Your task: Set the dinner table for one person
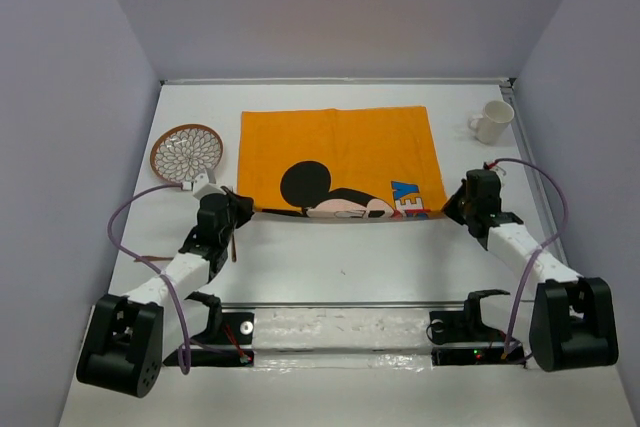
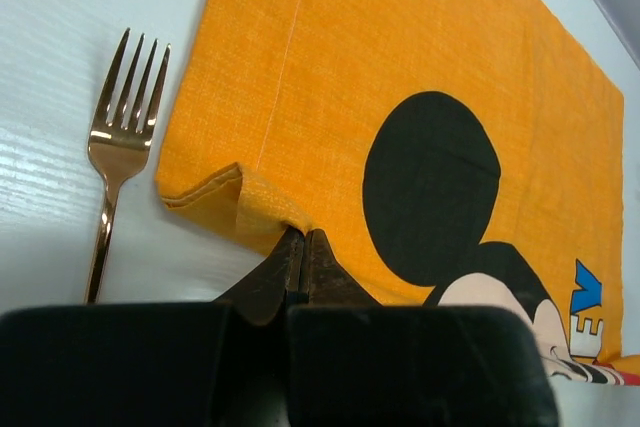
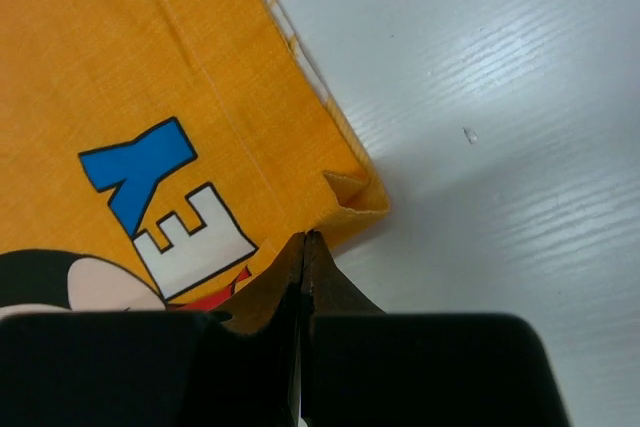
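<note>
Left fingers (image 2: pixel 272 285): closed, pinching the mat (image 1: pixel 335 152) at its near-left corner.
Right fingers (image 3: pixel 272 292): closed, pinching its near-right corner.
Why: likely to pull it flat on the bench (image 1: pixel 340 272).

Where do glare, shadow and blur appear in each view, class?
Top external: even light, sharp, shadow under the mat's near edge. Left wrist: streaky glare on the table beside the fork; left gripper housing dark, blurred. Right wrist: table sheen right of the mat; right gripper housing blurred.
</note>
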Robot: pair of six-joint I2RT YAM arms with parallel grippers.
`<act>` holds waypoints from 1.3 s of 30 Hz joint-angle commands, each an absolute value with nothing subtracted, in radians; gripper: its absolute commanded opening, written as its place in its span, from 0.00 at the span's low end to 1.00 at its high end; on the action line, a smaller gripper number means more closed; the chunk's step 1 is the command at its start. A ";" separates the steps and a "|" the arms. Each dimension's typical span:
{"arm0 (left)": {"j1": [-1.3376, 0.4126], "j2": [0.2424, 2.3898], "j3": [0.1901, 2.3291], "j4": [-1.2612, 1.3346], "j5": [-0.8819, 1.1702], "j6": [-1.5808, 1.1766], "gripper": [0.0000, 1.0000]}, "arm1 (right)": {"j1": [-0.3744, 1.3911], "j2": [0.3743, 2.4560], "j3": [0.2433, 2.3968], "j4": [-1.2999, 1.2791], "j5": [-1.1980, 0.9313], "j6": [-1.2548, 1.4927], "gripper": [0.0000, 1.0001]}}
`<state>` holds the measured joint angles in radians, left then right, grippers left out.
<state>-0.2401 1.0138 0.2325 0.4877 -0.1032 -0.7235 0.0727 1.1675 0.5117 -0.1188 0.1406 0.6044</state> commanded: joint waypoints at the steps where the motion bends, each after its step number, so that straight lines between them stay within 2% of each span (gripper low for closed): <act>1: -0.233 0.989 0.195 0.566 -0.081 -0.727 0.00 | 0.057 1.049 0.473 -0.107 0.114 0.647 0.00; 9: -0.235 0.841 0.130 0.520 -0.041 -0.747 0.00 | 0.057 0.936 0.422 -0.242 0.103 0.670 0.00; 16: -0.233 0.810 0.130 0.476 -0.014 -0.764 0.00 | 0.057 0.787 0.394 -0.319 0.094 0.732 0.00; 20: -0.235 0.782 0.126 0.448 -0.017 -0.764 0.04 | 0.057 0.710 0.393 -0.367 0.097 0.755 0.00; 21: -0.235 0.761 0.124 0.442 -0.018 -0.767 0.11 | 0.057 0.684 0.390 -0.374 0.080 0.759 0.05; 23: -0.235 0.738 0.127 0.419 -0.025 -0.770 0.26 | 0.057 0.672 0.387 -0.374 0.065 0.759 0.26; 24: -0.233 0.729 0.132 0.408 -0.023 -0.770 0.40 | 0.057 0.672 0.391 -0.380 0.058 0.752 0.38; 25: -0.233 0.701 0.147 0.382 -0.026 -0.775 0.46 | 0.057 0.669 0.394 -0.382 0.054 0.744 0.60; 26: -0.235 0.684 0.158 0.367 -0.028 -0.776 0.58 | 0.057 0.667 0.412 -0.391 0.057 0.721 0.67; 27: -0.235 0.646 0.169 0.336 -0.038 -0.779 0.64 | 0.057 0.663 0.425 -0.400 0.073 0.710 0.75; 28: -0.235 0.628 0.181 0.336 -0.038 -0.779 0.71 | 0.057 0.663 0.439 -0.408 0.074 0.701 0.76; 29: -0.235 0.606 0.208 0.304 -0.050 -0.776 0.86 | 0.057 0.651 0.461 -0.410 0.090 0.677 0.76; 31: -0.235 0.554 0.238 0.258 -0.057 -0.773 0.98 | 0.057 0.643 0.488 -0.405 0.084 0.655 0.77; 34: -0.235 0.506 0.319 0.209 -0.077 -0.744 0.99 | 0.057 0.656 0.517 -0.341 0.011 0.614 0.77; 36: -0.233 0.496 0.378 0.164 -0.113 -0.707 0.99 | 0.057 0.702 0.515 -0.260 -0.137 0.614 0.77; 39: -0.235 0.555 0.446 0.132 -0.215 -0.681 0.99 | 0.115 0.788 0.500 -0.141 -0.192 0.638 0.77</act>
<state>-0.2401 0.5129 0.3344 0.1810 -0.0925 -0.7479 0.0696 0.7017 0.4778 -0.3260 -0.0460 0.6521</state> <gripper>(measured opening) 0.989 0.766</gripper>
